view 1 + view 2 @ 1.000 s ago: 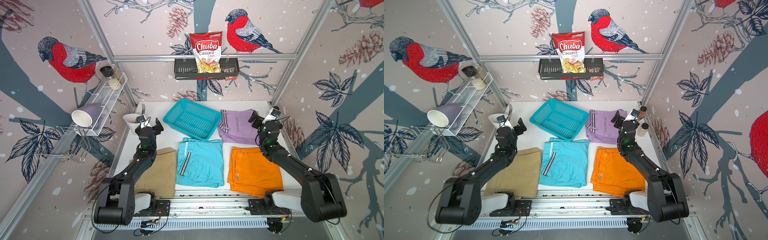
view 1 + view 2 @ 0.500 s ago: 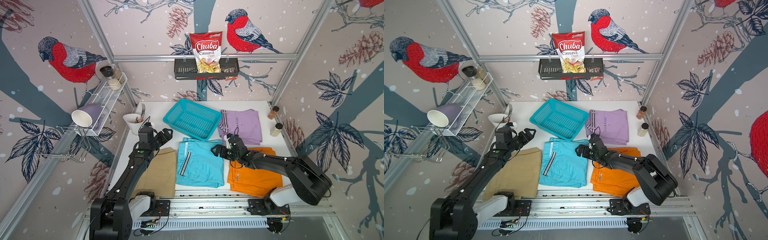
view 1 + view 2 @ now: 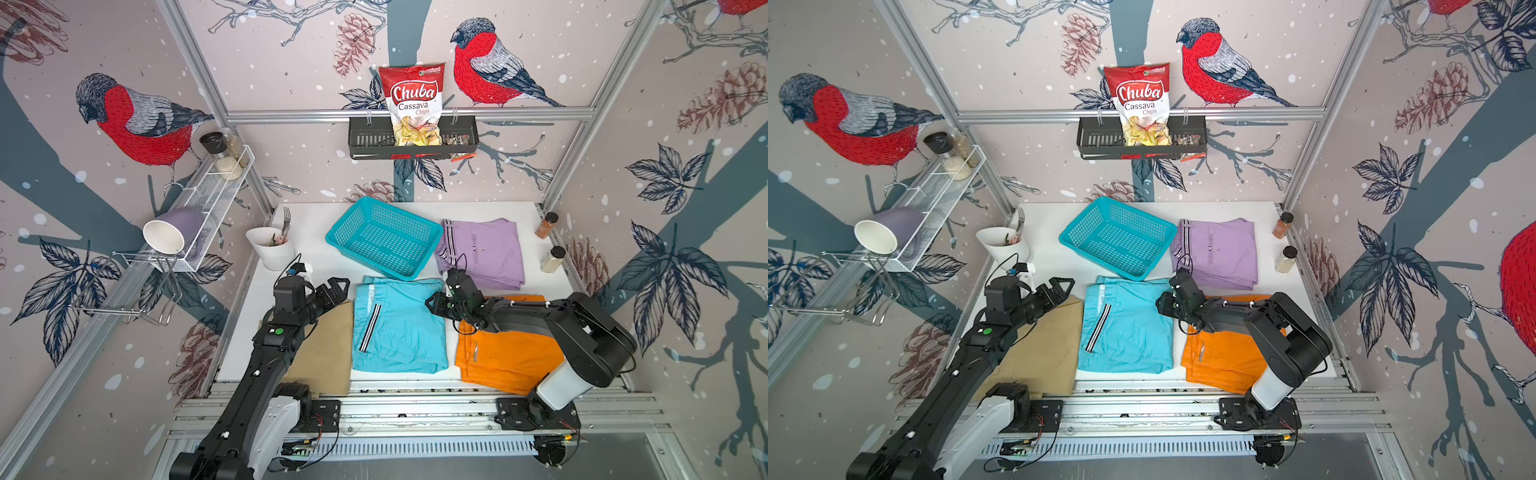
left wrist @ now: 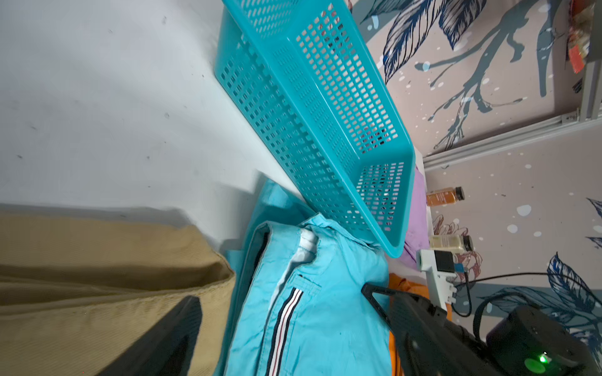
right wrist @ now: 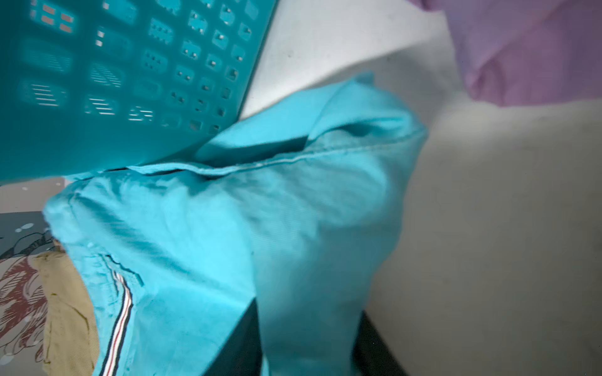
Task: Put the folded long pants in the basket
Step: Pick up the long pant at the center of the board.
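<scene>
- Front row on the white table [image 3: 316,226] is three folded pairs side by side: tan pants [image 3: 328,349] on the left, cyan pants [image 3: 401,332] in the middle, orange pants [image 3: 498,361] on the right.
- The left arm lies over the tan pair. The left gripper [image 3: 340,291] sits by that pair's far corner, just beside the cyan one, with its jaws wide apart and nothing in them.
- The right arm reaches in across the orange pair. The right gripper [image 3: 432,302] is at the cyan pair's right edge, near the far corner. In the right wrist view its fingers [image 5: 241,345] are pinched on a bunched-up fold of cyan cloth.
- Behind that is the basket [image 3: 345,232], sitting askew. In the left wrist view its near corner rests on the cyan pair's far edge.
- The lilac pants [image 3: 486,253] lie flat right next to the basket, on its right.
- All four pairs are on the table, outside the basket.
- Further out, there's a white cup [image 3: 270,255] with a fork at the left edge, and two bottles [image 3: 552,257] by the lilac pair.
- On the back wall is a black rack [image 3: 365,141] holding a chips bag [image 3: 413,104].
</scene>
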Available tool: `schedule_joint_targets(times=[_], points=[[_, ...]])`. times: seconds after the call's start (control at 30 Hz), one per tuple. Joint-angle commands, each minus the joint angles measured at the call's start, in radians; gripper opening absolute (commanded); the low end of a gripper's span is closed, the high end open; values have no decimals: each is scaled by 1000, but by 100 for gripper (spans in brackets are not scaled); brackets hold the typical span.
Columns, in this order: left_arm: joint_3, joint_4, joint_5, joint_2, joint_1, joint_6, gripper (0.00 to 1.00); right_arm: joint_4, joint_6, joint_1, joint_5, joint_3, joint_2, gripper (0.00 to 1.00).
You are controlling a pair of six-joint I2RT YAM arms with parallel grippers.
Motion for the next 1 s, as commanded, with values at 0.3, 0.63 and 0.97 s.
schedule_joint_targets(times=[0.3, 0.63, 0.97], points=[[-12, 151, 60, 201, -177, 15, 92, -154, -87, -78, 113, 24, -45, 0], [15, 184, -16, 420, -272, -10, 95, -150, -90, -76, 108, 27, -44, 0], [65, 195, 7, 618, -319, -12, 95, -142, -97, -57, 94, 39, -37, 0]])
